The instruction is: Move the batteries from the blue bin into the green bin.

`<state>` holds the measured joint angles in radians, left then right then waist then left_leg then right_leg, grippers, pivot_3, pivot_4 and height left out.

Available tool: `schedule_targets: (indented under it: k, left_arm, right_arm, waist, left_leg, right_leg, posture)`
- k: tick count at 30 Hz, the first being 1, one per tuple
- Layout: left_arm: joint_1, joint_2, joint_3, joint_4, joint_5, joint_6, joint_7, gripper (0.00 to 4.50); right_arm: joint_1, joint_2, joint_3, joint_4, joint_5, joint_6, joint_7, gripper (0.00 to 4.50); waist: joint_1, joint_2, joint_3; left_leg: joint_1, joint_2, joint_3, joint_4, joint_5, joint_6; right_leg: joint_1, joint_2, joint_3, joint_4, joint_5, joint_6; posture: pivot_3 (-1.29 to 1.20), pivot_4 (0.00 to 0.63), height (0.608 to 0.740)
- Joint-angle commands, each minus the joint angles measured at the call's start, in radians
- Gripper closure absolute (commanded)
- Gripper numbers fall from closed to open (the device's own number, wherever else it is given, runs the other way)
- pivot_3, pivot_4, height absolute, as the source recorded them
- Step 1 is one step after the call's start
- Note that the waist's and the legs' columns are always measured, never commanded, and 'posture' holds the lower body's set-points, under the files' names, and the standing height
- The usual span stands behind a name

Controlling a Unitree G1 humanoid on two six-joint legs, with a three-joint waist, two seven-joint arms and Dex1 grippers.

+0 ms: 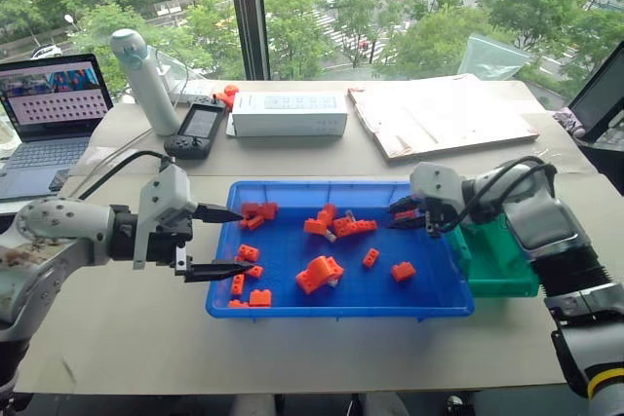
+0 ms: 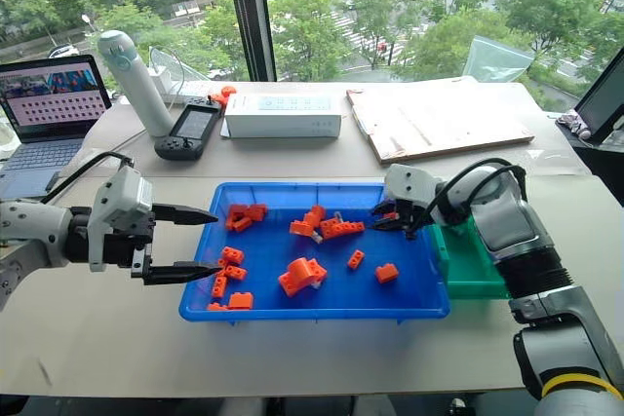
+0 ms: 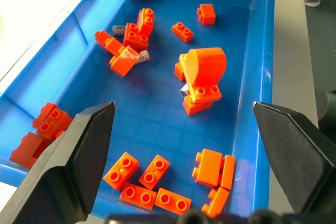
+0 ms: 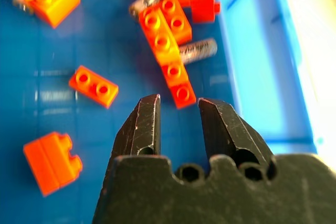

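Note:
The blue bin (image 1: 331, 311) lies in the middle of the table and holds several orange bricks. Two batteries (image 4: 198, 51) (image 3: 142, 56) lie among the bricks toward its far side, partly covered by them. A third battery end (image 3: 185, 88) peeks from under the big brick pile. The green bin (image 1: 497, 260) stands against the blue bin's right end, half hidden by my right arm. My right gripper (image 1: 393, 215) hovers over the blue bin's far right corner, fingers a little apart with nothing between them. Over the bin's left end my left gripper (image 1: 244, 241) is wide open and empty.
Behind the blue bin are a white box (image 1: 290, 113), a black handheld console (image 1: 198, 130), a white cylinder (image 1: 143, 80) and a flat cardboard package (image 1: 439, 119). A laptop (image 1: 49, 109) sits at the far left. A window lies beyond the table.

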<state>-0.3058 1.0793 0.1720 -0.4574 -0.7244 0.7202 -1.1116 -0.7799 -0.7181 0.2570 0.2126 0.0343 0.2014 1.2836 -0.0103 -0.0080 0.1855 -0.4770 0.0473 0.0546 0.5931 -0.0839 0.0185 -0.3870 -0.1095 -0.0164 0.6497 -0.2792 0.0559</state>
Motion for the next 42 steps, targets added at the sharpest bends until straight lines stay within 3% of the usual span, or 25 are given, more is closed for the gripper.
schedule_targets:
  k: [1,4,12,17,22,25,29,35,37,40,42]
  left_arm:
    - [-0.004,0.013,0.024,-0.015,0.001,-0.007,-0.003,0.0]
    - [0.013,0.018,0.044,-0.025,-0.001,0.001,0.004,0.0]
    - [0.057,0.031,0.088,-0.057,-0.01,0.019,0.021,0.0]
    - [0.064,0.031,0.095,-0.068,-0.016,0.025,0.03,0.0]
    - [0.055,0.03,0.08,-0.06,-0.012,0.018,0.03,0.0]
    - [0.046,0.027,0.069,-0.055,-0.008,0.014,0.029,0.0]
    - [0.027,0.021,0.044,-0.041,0.0,0.002,0.02,0.0]
    - [0.001,0.004,0.01,-0.027,0.011,-0.011,0.013,0.0]
    - [-0.006,0.001,0.002,-0.022,0.014,-0.013,0.011,0.0]
    - [-0.009,-0.001,0.001,-0.019,0.018,-0.014,0.006,0.0]
    - [-0.008,0.0,0.003,-0.021,0.017,-0.012,0.004,0.0]
  right_arm:
    - [-0.028,0.036,-0.006,-0.024,-0.012,-0.016,-0.052,2.12]
    - [-0.039,0.066,0.009,0.0,-0.049,-0.052,-0.088,1.13]
    - [-0.048,0.098,0.059,0.044,-0.068,-0.08,-0.052,1.13]
    - [-0.047,0.109,0.072,0.088,-0.077,-0.105,-0.054,2.4]
    - [-0.062,0.096,0.056,0.087,-0.063,-0.102,-0.038,4.06]
    - [-0.073,0.069,0.034,0.065,-0.041,-0.083,-0.009,4.06]
    - [-0.092,-0.061,-0.017,-0.003,0.021,0.024,0.112,4.06]
    - [-0.068,-0.18,-0.01,-0.016,0.008,0.092,0.18,4.06]
    - [-0.058,-0.198,-0.003,-0.02,-0.003,0.097,0.188,3.06]
    - [-0.07,-0.189,-0.013,-0.04,0.006,0.119,0.18,2.22]
    - [-0.09,-0.156,-0.021,-0.045,0.004,0.117,0.139,1.43]
  waist:
    - [0.0,0.0,0.0]
    - [0.003,0.0,0.0]
    - [0.002,0.0,0.0]
    - [0.002,0.0,0.0]
    - [0.001,0.0,0.0]
    - [0.002,0.0,0.0]
    - [0.012,0.0,0.0]
    - [0.01,-0.002,-0.001]
    - [0.01,-0.002,-0.001]
    - [0.009,-0.002,-0.001]
    - [0.007,-0.002,-0.001]
  left_leg:
    - [0.0,0.0,0.001,0.0,0.0,0.0]
    - [0.0,0.0,0.001,0.0,0.0,0.0]
    - [0.0,0.001,0.002,0.0,0.0,0.0]
    - [0.0,0.001,0.003,0.0,0.0,0.0]
    - [0.0,0.001,0.003,0.0,0.0,0.0]
    - [0.0,0.002,0.003,0.0,0.0,0.0]
    - [0.0,0.001,0.003,0.0,0.0,0.0]
    - [0.0,0.002,0.004,0.0,-0.005,-0.007]
    - [0.0,0.002,0.004,0.0,-0.005,-0.007]
    - [0.0,0.002,0.004,0.0,-0.004,-0.007]
    - [0.0,0.002,0.004,0.0,-0.004,-0.007]
  right_leg:
    - [0.0,0.0,0.0,0.0,0.0,0.0]
    - [-0.001,0.0,0.001,0.0,0.0,0.0]
    - [-0.001,0.0,0.001,0.0,0.001,-0.001]
    - [-0.001,0.0,0.001,0.0,0.001,-0.001]
    - [-0.001,0.0,0.001,0.0,0.001,-0.001]
    - [-0.001,0.001,0.002,0.0,0.001,-0.001]
    - [-0.002,0.001,0.002,0.0,0.001,-0.001]
    - [-0.002,0.001,0.002,-0.001,0.001,-0.001]
    - [-0.002,0.001,0.002,-0.001,0.001,-0.001]
    - [-0.002,0.001,0.003,-0.001,0.001,-0.001]
    - [-0.002,0.001,0.003,0.0,0.001,-0.001]
  posture:
    - [0.0,0.15,0.74]
    - [0.0,0.15,0.74]
    - [0.0,0.15,0.74]
    - [0.0,0.15,0.74]
    - [0.0,0.15,0.74]
    - [0.0,0.15,0.74]
    - [0.0,0.15,0.74]
    - [0.0,0.15,0.74]
    - [0.0,0.15,0.74]
    - [0.0,0.15,0.74]
    - [0.0,0.15,0.74]
